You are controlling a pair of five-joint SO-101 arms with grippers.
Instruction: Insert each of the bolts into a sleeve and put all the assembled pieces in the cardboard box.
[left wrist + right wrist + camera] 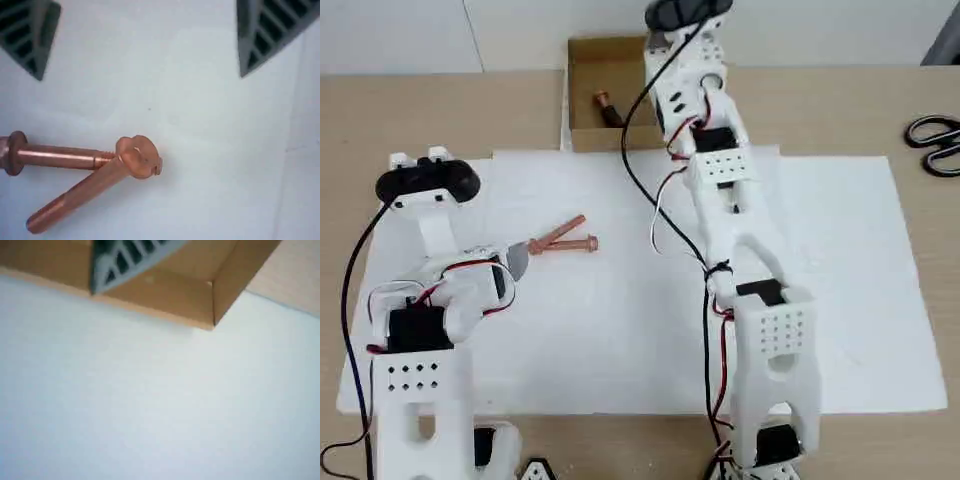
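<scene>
Two copper-coloured pieces lie on the white foam sheet (820, 260), touching at one end in a narrow V. One is a bolt (575, 243) (60, 156) with a flanged head. The other, a smooth piece with a wide head (556, 235) (85, 192), lies across the bolt's tip. My left gripper (520, 258) (140, 75) is open just short of them, with nothing between its fingers (30, 35). The cardboard box (582, 60) (220, 295) stands at the back and holds at least one copper bolt in a black sleeve. My right gripper (672, 110) hangs over the box's near right corner.
Black scissors (935, 140) lie on the bare table at the far right. The foam sheet covers most of the table between the arms. Cables run down along the right arm.
</scene>
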